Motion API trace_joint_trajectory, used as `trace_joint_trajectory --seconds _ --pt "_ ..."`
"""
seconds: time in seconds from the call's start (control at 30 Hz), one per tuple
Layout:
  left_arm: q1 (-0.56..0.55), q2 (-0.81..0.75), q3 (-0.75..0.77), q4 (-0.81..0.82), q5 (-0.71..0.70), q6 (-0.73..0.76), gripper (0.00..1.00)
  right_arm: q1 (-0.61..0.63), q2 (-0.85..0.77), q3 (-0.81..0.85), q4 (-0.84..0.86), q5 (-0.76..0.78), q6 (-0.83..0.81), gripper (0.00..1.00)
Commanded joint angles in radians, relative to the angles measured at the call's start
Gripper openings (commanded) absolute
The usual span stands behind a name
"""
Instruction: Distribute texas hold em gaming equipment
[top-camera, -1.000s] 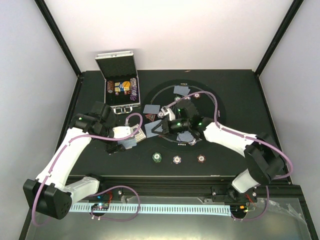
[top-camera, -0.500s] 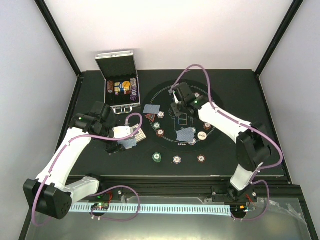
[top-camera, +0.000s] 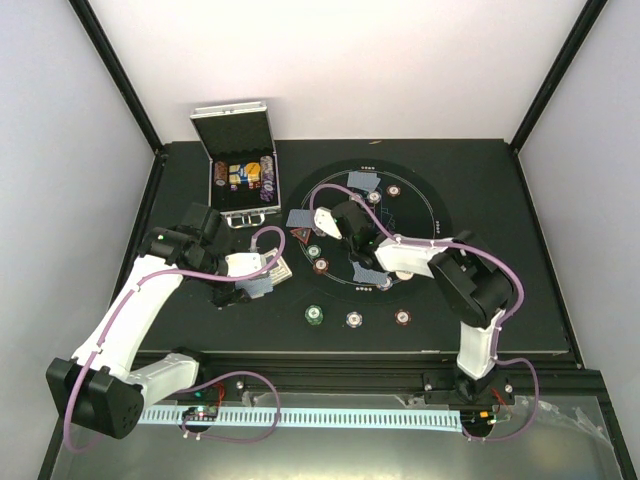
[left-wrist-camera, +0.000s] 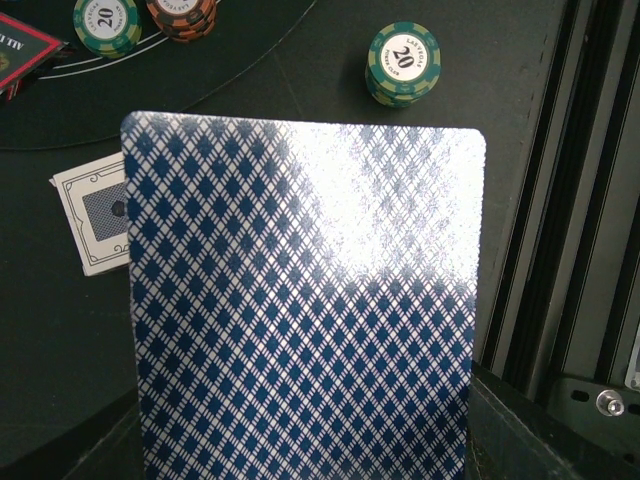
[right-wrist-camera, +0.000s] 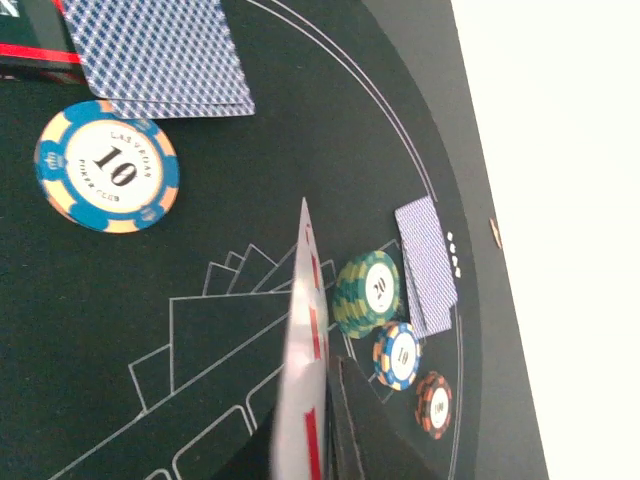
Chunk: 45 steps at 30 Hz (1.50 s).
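Now right gripper (right-wrist-camera: 325, 430) clamped on card (right-wrist-camera: 303, 330), edge-on above middle of mat (top-camera: 425, 205), long axis toward mat's left rim; printed boxes (right-wrist-camera: 200, 340) just below. Left gripper (top-camera: 247, 290) clamped on second card (left-wrist-camera: 300, 300) off mat's left edge; right arm nearer.

We're seeing smooth white shells on the left arm (top-camera: 125, 315) and the right arm (top-camera: 410, 257), rounded black joint housings well behind the jaws, purple cables (top-camera: 266, 229) looping back from each wrist, and at the right jaws one dark, tapering finger (right-wrist-camera: 362, 445).

Chips (top-camera: 321, 265), cards (top-camera: 303, 217) crowd mat (top-camera: 420, 215), open case (top-camera: 232, 128) behind-left.
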Motion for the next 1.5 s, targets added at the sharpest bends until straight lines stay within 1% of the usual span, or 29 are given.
trace_joint_trajectory --seconds 0.0,0.1,0.33,0.37,0.43,0.53,0.57,0.6,0.67,0.7,0.73,0.83,0.97,1.17,1.47 --pt "-0.002 -0.025 0.036 -0.024 -0.014 -0.005 0.01 -0.013 0.029 0.026 0.037 -0.056 -0.115 0.07" --pt "-0.002 -0.028 0.029 -0.022 -0.019 -0.004 0.02 -0.020 0.022 0.011 -0.023 -0.083 -0.089 0.12" --pt "-0.002 -0.034 0.026 -0.022 -0.015 -0.007 0.02 -0.018 -0.018 -0.029 -0.137 -0.138 -0.021 0.29" --pt "-0.002 -0.035 0.028 -0.022 -0.015 -0.007 0.02 -0.018 -0.027 -0.034 -0.150 -0.146 -0.010 0.30" --pt "-0.002 -0.038 0.028 -0.024 -0.017 -0.007 0.02 -0.017 -0.042 -0.041 -0.181 -0.163 0.005 0.36" --pt "-0.002 -0.041 0.029 -0.027 -0.016 -0.007 0.02 -0.017 -0.068 -0.055 -0.219 -0.173 0.031 0.38" --pt "-0.002 -0.042 0.029 -0.027 -0.016 -0.008 0.01 -0.016 -0.076 -0.055 -0.238 -0.181 0.042 0.52" --pt "-0.002 -0.044 0.029 -0.028 -0.015 -0.007 0.01 -0.016 -0.082 -0.055 -0.257 -0.189 0.055 0.55" --pt "-0.002 -0.045 0.028 -0.028 -0.012 -0.007 0.02 -0.014 -0.093 -0.056 -0.296 -0.209 0.081 0.57" --pt "-0.002 -0.045 0.028 -0.029 -0.012 -0.007 0.02 -0.014 -0.096 -0.054 -0.314 -0.219 0.093 0.68" --pt "-0.002 -0.047 0.028 -0.030 -0.010 -0.007 0.02 -0.015 -0.099 -0.053 -0.329 -0.229 0.103 0.70" --pt "-0.002 -0.051 0.027 -0.032 -0.008 -0.007 0.01 -0.013 -0.095 -0.050 -0.357 -0.237 0.125 0.70" --pt "-0.003 -0.057 0.022 -0.032 -0.012 -0.006 0.02 -0.013 -0.065 -0.024 -0.383 -0.216 0.140 0.68" --pt "-0.002 -0.060 0.019 -0.029 -0.022 -0.004 0.01 -0.014 0.005 0.034 -0.363 -0.153 0.149 0.67" --pt "-0.003 -0.052 0.014 -0.021 -0.033 -0.002 0.02 -0.014 0.089 0.122 -0.377 -0.180 0.179 0.65"
